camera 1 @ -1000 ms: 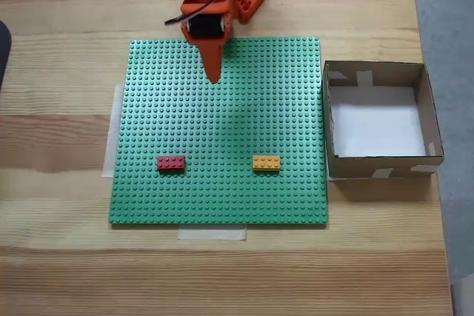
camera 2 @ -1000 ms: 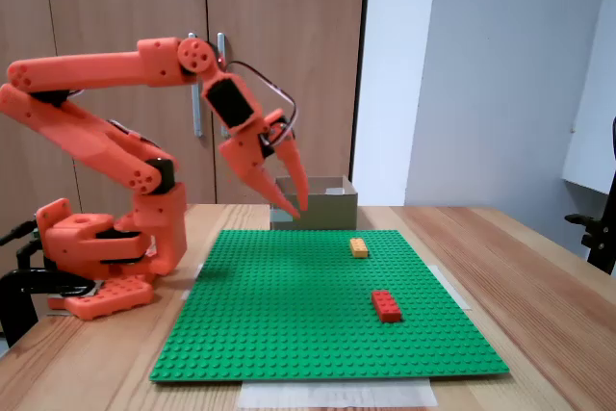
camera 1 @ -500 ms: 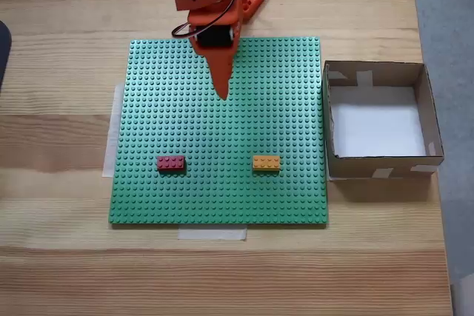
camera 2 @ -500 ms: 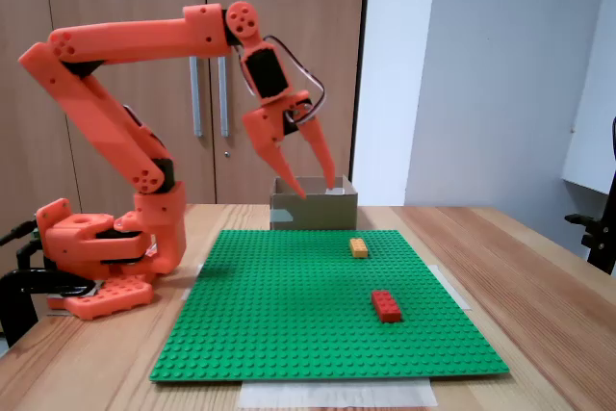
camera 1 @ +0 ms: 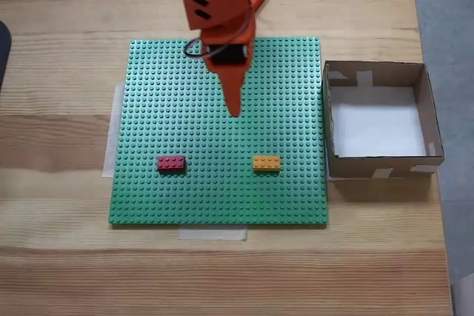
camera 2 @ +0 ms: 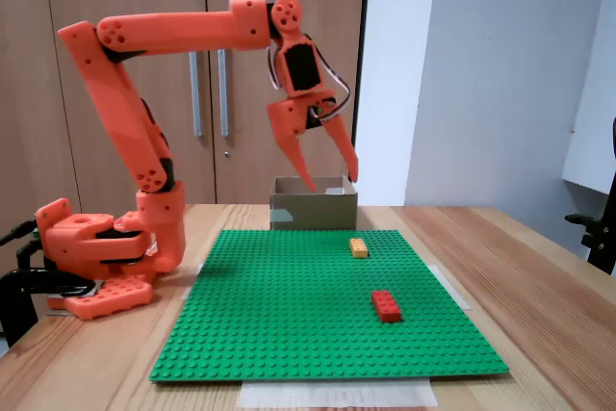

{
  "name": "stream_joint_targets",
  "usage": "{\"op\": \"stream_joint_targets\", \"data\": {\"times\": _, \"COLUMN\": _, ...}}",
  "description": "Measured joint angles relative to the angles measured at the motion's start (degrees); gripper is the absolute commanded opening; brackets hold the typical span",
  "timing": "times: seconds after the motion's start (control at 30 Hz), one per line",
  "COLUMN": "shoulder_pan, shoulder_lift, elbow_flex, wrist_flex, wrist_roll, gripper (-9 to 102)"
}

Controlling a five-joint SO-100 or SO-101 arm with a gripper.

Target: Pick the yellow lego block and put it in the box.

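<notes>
Nearest in the side-on fixed view, a strip of pale tape point(camera 2: 335, 394) fixes the front edge of the green studded baseplate point(camera 2: 289, 334) to the wooden desk point(camera 2: 539, 334). On the baseplate a red lego brick point(camera 2: 387, 305) lies toward the front, and the yellow lego block point(camera 2: 359, 247) lies behind it, closer to the far edge; the two are well apart. In the top-down fixed view the yellow lego block point(camera 1: 266, 163) sits on the right half of the baseplate point(camera 1: 163, 109), the red lego brick point(camera 1: 171, 163) on the left half, both in the same row. Above the baseplate, clear of both bricks, the orange arm point(camera 2: 164, 36) reaches out and its end effector point(camera 2: 332, 180) points downward with the two fingers spread apart, holding nothing. At the far edge of the baseplate stands the box point(camera 2: 313, 214), its white bottom bare in the top-down view point(camera 1: 426, 109). Wooden cabinet doors point(camera 2: 115, 93) close the background
</notes>
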Motion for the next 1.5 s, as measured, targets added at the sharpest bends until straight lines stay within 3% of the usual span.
{"op": "stream_joint_targets", "data": {"times": 0.73, "shoulder_pan": -3.0, "shoulder_lift": -22.4, "elbow_flex": -17.6, "wrist_flex": 3.2, "wrist_roll": 2.6, "gripper": 28}}
{"op": "stream_joint_targets", "data": {"times": 1.07, "shoulder_pan": -3.1, "shoulder_lift": -31.2, "elbow_flex": -21.7, "wrist_flex": 0.4, "wrist_roll": -3.7, "gripper": 27}}
{"op": "stream_joint_targets", "data": {"times": 1.5, "shoulder_pan": -3.1, "shoulder_lift": -37.9, "elbow_flex": -22.6, "wrist_flex": -3.3, "wrist_roll": -4.2, "gripper": 26}}
